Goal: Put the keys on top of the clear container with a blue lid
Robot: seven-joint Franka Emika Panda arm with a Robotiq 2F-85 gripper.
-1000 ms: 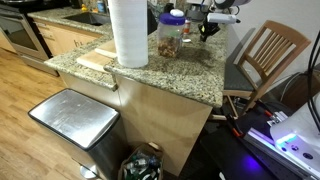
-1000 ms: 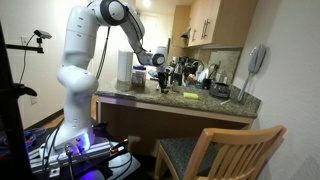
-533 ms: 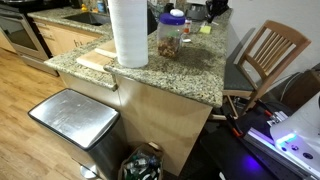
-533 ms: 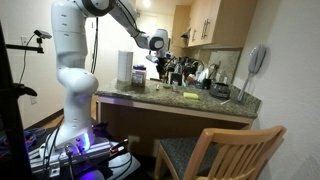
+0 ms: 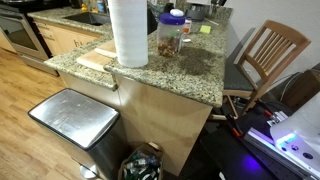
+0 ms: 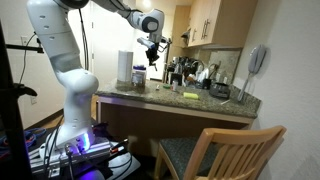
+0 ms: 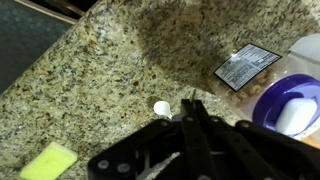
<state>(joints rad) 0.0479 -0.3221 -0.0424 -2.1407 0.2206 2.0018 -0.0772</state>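
The clear container with a blue lid (image 5: 171,34) stands on the granite counter (image 5: 195,70) beside the paper towel roll; it also shows in an exterior view (image 6: 139,77). In the wrist view its blue lid (image 7: 291,101) is at the right edge, to the right of my gripper (image 7: 190,104). My gripper (image 6: 152,48) is raised high above the counter and is out of frame in one exterior view. Its jaws are shut, with a thin bit of the keys (image 7: 193,96) poking out at the fingertips. The rest of the keys is hidden.
A tall white paper towel roll (image 5: 128,32) stands next to the jar. A small white cap (image 7: 161,107) and a yellow pad (image 7: 48,160) lie on the counter. Bottles and clutter (image 6: 195,75) line the far side. A wooden chair (image 5: 265,55) and a trash can (image 5: 75,118) stand by the counter.
The arm has risen from the counter top with the jaws shut. It has left the top of one exterior view and has swung toward the jar's side.
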